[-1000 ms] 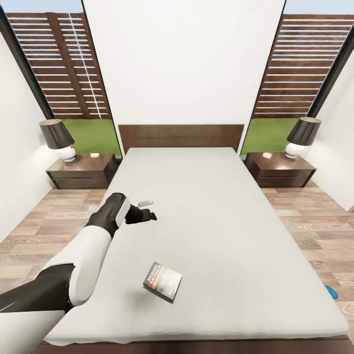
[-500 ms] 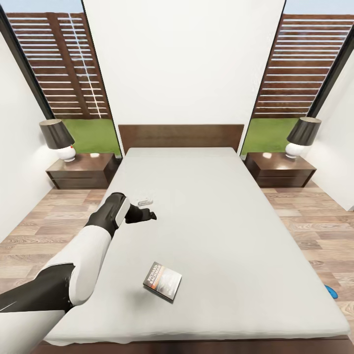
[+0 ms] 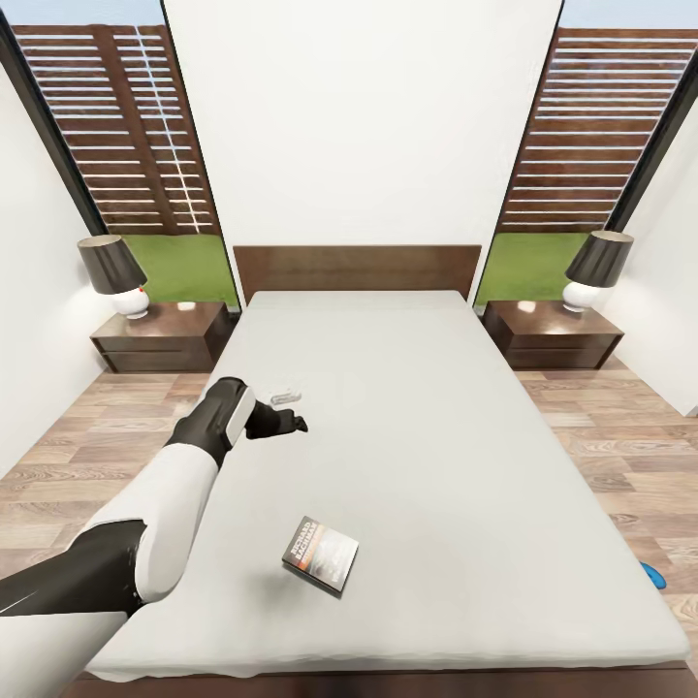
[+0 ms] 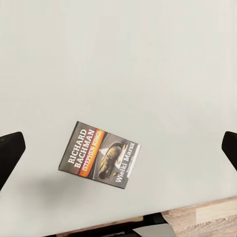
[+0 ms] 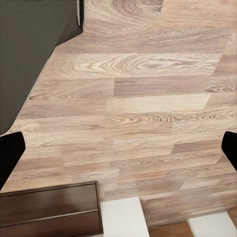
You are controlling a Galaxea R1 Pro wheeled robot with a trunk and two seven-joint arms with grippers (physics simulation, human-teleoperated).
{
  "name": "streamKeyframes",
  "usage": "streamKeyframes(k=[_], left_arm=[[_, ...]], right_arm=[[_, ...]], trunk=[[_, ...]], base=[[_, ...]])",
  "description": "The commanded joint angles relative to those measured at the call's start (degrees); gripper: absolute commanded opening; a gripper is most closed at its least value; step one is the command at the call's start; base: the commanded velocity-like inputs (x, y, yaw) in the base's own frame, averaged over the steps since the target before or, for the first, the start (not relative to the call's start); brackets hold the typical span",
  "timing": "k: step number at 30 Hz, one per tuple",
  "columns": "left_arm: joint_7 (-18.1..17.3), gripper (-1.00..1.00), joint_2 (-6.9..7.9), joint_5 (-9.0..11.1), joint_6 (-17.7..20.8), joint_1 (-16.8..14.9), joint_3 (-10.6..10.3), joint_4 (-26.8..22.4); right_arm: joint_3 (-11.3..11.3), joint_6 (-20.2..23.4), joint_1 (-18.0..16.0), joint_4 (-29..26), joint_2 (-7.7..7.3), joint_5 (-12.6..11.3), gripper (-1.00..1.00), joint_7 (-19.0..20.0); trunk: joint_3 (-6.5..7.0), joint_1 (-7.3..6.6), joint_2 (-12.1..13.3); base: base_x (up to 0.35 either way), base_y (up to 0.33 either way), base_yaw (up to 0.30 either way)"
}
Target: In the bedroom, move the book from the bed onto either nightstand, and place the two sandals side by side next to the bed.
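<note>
Head view put the book [image 3: 321,554] flat on the bed [image 3: 407,407] near its foot, the left gripper [image 3: 287,424] raised above the mattress beyond it. Left wrist view had its fingers [image 4: 9,150] spread wide and empty over the book [image 4: 100,156]: reaching step, calling for descent. Right wrist view: fingers [image 5: 10,150] wide, empty, over floor [image 5: 148,98].

Bare mattress all round the book [image 3: 321,554]; left hand [image 3: 288,423] well apart
</note>
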Motion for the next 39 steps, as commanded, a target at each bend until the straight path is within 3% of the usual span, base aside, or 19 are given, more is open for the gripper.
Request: streamKeyframes(k=[1, 16, 25, 34, 39], left_arm=[[-0.2, 1.0, -0.06, -0.3, 0.4, 0.0, 0.4, -0.2], [-0.2, 1.0, 0.33, -0.5, 2.2, 0.0, 0.2, -1.1], [-0.2, 1.0, 0.86, -0.6, 3.0, 0.0, 0.1, -1.9], [-0.2, 1.0, 1.23, -0.6, 3.3, 0.0, 0.1, -2.1], [-0.2, 1.0, 1.62, -0.7, 3.3, 0.0, 0.0, -2.1]], right_arm=[[-0.4, 0.1, -0.1, 0.2, -0.03, 0.6, 1.0, -0.3], [-0.4, 0.1, -0.1, 0.3, -0.03, 0.6, 1.0, -0.3], [-0.4, 0.1, -0.1, 0.4, -0.07, 0.6, 1.0, -0.3], [-0.4, 0.0, -0.1, 0.4, -0.11, 0.6, 1.0, -0.3], [-0.4, 0.0, -0.1, 0.4, -0.12, 0.6, 1.0, -0.3]], trunk=[[-0.1, 0.03, -0.1], [-0.1, 0.03, -0.1], [-1.72, 2.01, -3.7], [-1.72, 2.01, -3.7], [-2.62, 3.11, -5.7]], base=[[0.0, 0.0, 0.0], [0.0, 0.0, 0.0], [0.0, 0.0, 0.0], [0.0, 0.0, 0.0], [0.0, 0.0, 0.0]])
